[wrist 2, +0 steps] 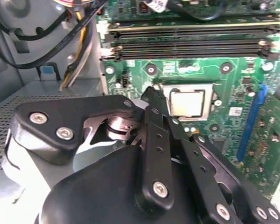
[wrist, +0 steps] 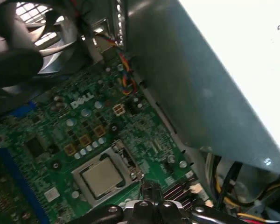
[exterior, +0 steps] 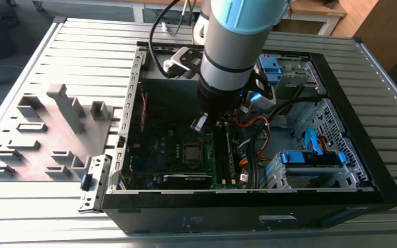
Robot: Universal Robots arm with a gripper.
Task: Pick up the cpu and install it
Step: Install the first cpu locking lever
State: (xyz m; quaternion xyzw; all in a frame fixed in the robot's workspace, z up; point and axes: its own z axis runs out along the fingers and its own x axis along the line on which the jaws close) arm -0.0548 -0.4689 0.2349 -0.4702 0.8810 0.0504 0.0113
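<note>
Cpu (wrist 2: 187,101) lies seated in its socket (wrist: 124,155) inside the case (exterior: 254,213), on a slatted grey counter (exterior: 81,46). End effector (wrist 2: 151,93) sits just beside cpu, fingers pressed together, empty.

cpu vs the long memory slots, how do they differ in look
The cpu is a silver-grey square; the memory slots are long, narrow and black. There is one cpu; the memory slots run several side by side. Both lie flat on the green board.
</note>
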